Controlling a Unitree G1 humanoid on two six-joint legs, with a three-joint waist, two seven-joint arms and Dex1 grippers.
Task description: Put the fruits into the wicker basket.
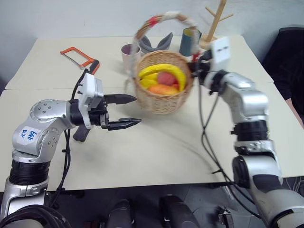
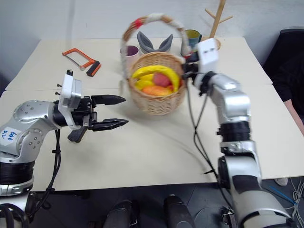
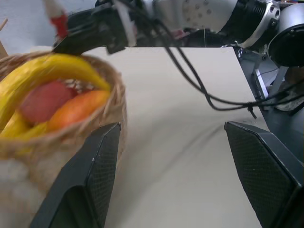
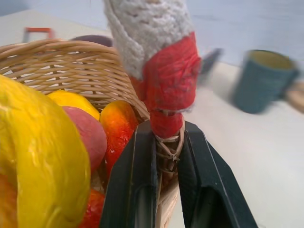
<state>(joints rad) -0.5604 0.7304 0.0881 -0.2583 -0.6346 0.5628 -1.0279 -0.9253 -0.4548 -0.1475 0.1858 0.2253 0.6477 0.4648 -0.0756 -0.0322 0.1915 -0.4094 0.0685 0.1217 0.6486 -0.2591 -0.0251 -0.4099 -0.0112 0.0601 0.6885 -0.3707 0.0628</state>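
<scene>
— How are the grippers set?
— The right gripper (image 4: 166, 142) is clamped on the wicker basket (image 1: 164, 102) handle's base (banana (image 1: 166, 71) and peach (image 1: 165, 78) inside); the left gripper (image 1: 126, 111) is held apart nearby, with bare table (image 1: 156, 152) nearer.

This looks like a robot test room, like a lab. Two plain pale counters (image 1: 142, 147) are pushed together, with a bare wall behind them. Loose black cables (image 1: 209, 142) hang from the robot arms. Mixed things sit on top: an orange hacksaw (image 1: 80, 57), a pink cup (image 1: 129, 56), a blue cup (image 1: 190, 42), a wooden peg stand (image 1: 216, 21) and a wicker basket (image 1: 164, 97) of toy-like fruit.
</scene>
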